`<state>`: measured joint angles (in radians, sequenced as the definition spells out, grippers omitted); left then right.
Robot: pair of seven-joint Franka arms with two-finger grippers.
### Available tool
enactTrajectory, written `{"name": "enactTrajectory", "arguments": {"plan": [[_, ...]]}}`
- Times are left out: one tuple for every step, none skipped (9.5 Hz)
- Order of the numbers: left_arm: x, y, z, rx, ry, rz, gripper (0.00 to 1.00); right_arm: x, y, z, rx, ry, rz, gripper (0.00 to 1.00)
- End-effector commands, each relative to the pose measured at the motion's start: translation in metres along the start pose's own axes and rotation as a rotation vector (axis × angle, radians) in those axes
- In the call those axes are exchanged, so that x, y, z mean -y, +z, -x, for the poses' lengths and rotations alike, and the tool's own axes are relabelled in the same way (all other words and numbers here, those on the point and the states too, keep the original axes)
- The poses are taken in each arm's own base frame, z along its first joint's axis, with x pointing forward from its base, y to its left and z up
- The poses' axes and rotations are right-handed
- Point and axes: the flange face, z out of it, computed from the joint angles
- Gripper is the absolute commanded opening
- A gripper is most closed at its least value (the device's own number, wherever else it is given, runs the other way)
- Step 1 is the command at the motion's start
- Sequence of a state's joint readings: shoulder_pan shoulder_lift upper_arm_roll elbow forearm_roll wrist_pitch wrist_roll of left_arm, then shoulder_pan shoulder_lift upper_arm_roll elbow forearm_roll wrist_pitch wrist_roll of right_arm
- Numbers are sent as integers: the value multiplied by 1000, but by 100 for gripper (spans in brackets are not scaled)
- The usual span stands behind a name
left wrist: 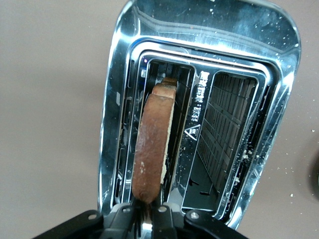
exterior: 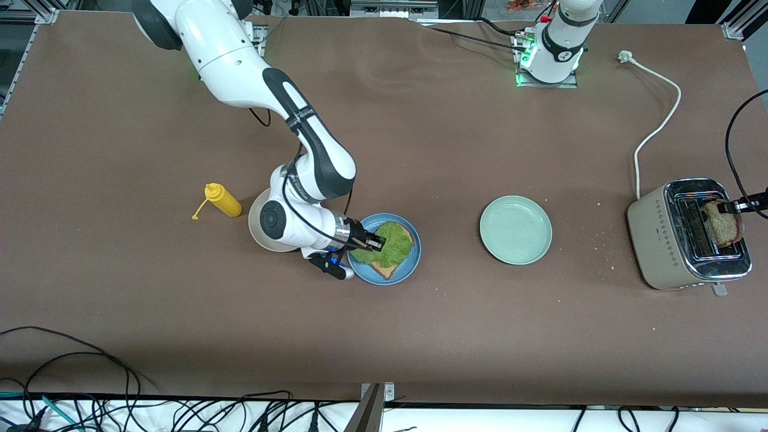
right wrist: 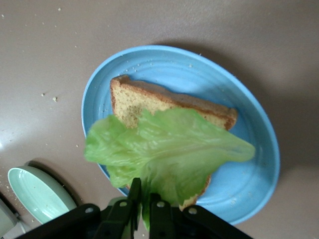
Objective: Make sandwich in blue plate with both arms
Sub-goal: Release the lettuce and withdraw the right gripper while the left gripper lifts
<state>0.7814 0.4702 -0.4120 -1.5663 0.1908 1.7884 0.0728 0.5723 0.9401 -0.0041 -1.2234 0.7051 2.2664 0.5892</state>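
Note:
The blue plate holds one brown bread slice with a ruffled green lettuce leaf lying over it. My right gripper is shut on the lettuce leaf just over the bread slice and the blue plate. My left gripper is over the silver toaster at the left arm's end, shut on the top edge of a second bread slice. In the left wrist view that slice stands upright in one toaster slot.
A pale green plate lies between the blue plate and the toaster. A yellow squeeze bottle lies toward the right arm's end. A beige plate is partly hidden under the right arm. The toaster's white cord runs toward the arms' bases.

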Motion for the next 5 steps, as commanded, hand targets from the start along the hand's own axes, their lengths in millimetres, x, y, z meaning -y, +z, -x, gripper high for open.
{"name": "enactTrajectory", "arguments": {"plan": [[1,-4,-3,-3,25,-25,0,6,2,8,-9,-14,-13,100],[0,-6,-3,-7,27,-26,0,8,-3,8,-35,-59,23,100],[0,-12,-2,-16,26,-28,0,14,-19,11,-76,-128,73,100],[-1,-22,-1,-32,26,-33,0,18,-35,15,-97,-187,143,100],[-3,-38,-1,-56,23,-38,0,19,-57,16,-98,-210,195,100]]}}
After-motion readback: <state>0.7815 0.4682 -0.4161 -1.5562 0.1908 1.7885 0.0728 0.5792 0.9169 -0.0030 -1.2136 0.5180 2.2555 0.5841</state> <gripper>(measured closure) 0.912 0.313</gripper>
